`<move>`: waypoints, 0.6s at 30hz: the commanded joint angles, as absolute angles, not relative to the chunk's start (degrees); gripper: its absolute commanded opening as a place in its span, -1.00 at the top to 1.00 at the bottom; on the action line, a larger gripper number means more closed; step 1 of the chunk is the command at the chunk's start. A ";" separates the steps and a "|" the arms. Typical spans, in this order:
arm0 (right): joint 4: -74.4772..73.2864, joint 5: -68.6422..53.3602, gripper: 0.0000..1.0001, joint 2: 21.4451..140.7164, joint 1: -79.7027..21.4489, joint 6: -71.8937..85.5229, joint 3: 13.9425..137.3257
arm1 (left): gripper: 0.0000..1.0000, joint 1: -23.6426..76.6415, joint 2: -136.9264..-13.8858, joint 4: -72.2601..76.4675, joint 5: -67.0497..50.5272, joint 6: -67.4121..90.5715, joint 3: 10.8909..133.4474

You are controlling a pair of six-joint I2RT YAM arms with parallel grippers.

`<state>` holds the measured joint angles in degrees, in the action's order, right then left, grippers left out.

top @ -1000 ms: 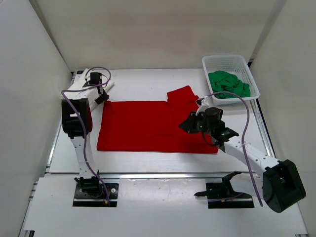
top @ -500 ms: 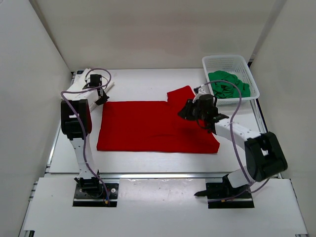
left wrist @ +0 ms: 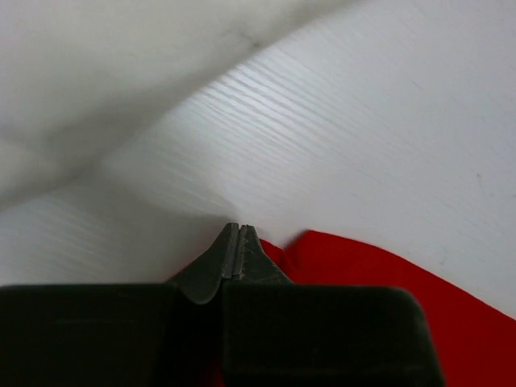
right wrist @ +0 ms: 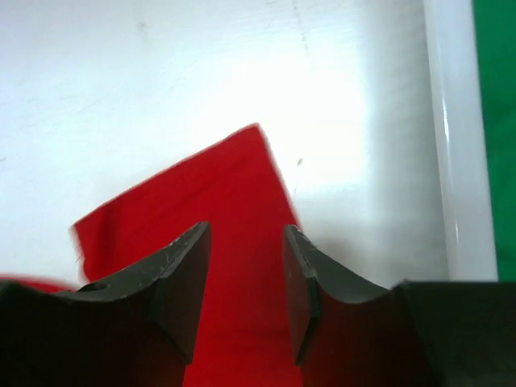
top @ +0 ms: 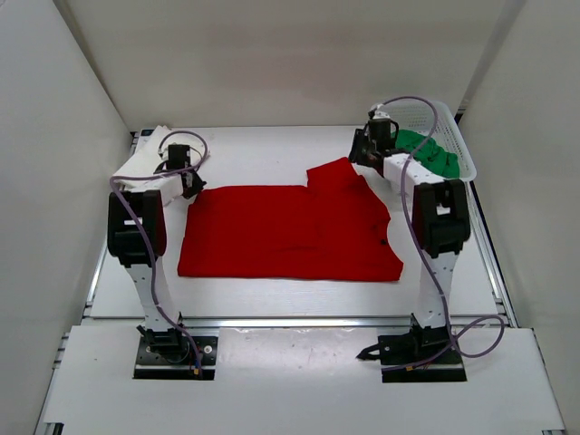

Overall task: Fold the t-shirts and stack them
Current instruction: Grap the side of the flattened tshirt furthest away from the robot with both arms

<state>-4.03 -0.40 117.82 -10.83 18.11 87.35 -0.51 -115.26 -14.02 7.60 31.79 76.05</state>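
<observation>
Count: two arms, two grippers, three t-shirts (one red, one white, one green), one basket.

Near edge: two black base plates [top: 168, 349] sit on a white shelf, one under each arm. A lilac cable [top: 156, 272] runs up each arm. The left arm [top: 136, 227] and right arm [top: 441, 217] both stand tall and reach toward the far half of the table.

Mid-table: the red t-shirt [top: 281, 231] lies spread flat, its body a wide rectangle, with one sleeve [top: 337, 172] sticking out at the far right corner.

At the shirt's far left corner is the left gripper [left wrist: 239, 239], fingers pinched tip to tip. The red cloth edge lies right against them. Cannot tell whether any cloth is caught between.

Over the far end of the sleeve is the right gripper [right wrist: 246, 234], fingers spread with nothing between them and red cloth below.

Far left: the white t-shirt [top: 140, 159] lies folded against the side wall, just beyond the left gripper.

Far right: a white lattice basket [top: 449, 118] sits in the corner with the green t-shirt [top: 421, 156] crumpled inside. Its rim is just beside the right gripper.

Surface: the table [top: 272, 145] is white and matt, and the left wrist view shows faint fine ridges. Metal rails [top: 489, 245] run along its sides.

Room: plain white panels [top: 272, 63] at the left, right and back close in the table.
</observation>
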 commanded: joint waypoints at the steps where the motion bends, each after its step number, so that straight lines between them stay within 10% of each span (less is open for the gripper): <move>1: -15.69 2.73 0.22 127.31 -10.55 13.72 99.11 | 1.00 1.15 -110.22 -10.02 5.10 33.74 74.89; 9: -40.77 4.39 0.14 154.15 -10.81 11.16 148.13 | 1.00 0.09 -110.30 -7.74 2.72 34.36 73.83; 18: -40.87 0.88 0.25 153.72 -10.81 13.71 145.90 | 1.00 -1.67 -111.88 -7.47 1.84 34.81 73.30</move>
<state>-37.52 1.89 153.95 -10.44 12.67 143.46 -0.43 -113.82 -8.73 2.61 34.35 73.84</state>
